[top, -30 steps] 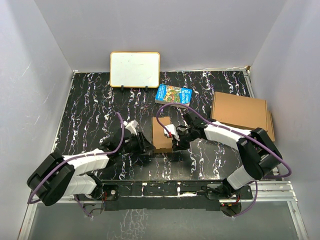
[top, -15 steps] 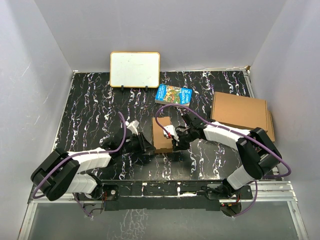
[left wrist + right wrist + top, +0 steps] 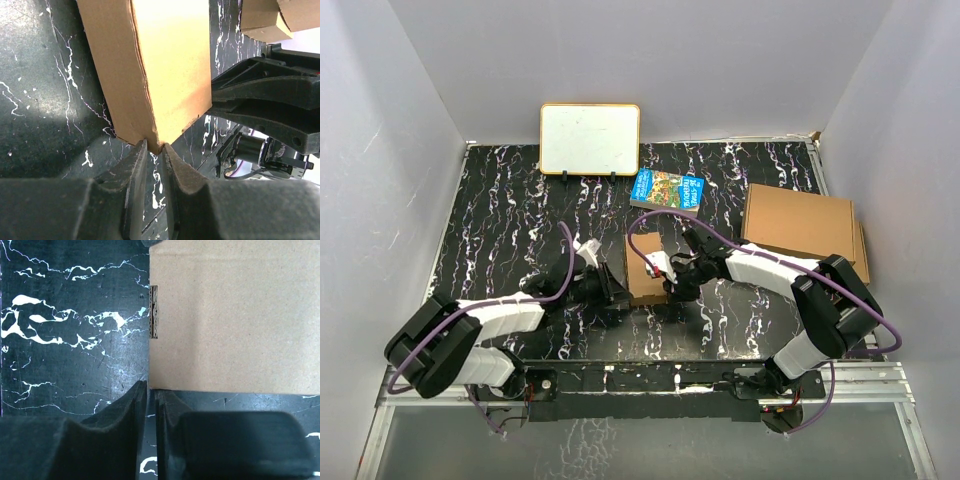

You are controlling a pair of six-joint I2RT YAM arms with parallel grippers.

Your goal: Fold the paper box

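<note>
Top view: small flat plain brown cardboard paper box lies on the black, white-veined marble-pattern worktop, just below frame centre, between the two arms. Its right side is partly covered by the right pincer. Flaps and tabs cannot be made out from this height.

Left pincer: at the box's lower left corner. In the left wrist view the two dark fingers are pressed onto a corner of the cardboard, which sits wedged between their tips, so the pincer is clamped on the paper box. A raised side wall and a broad lit face meet at that corner. The far end of the box is cut off by the top of the frame.

Right pincer: at the box's lower right corner. In the right wrist view the fingers stand almost together, with only a thin slit between them, and their tips meet the corner at lower centre. Whether any cardboard lies inside the slit cannot be made out. A short cut edge showing corrugation is visible on the box's left side. The rest of the box runs out of frame at the top and right.

Elsewhere in the top view:
- White board with a yellow frame, upright at upper centre.
- Blue illustrated book, just above the box.
- Larger brown cardboard boxes, stacked at right; the lower one shows only as a sliver.
</note>
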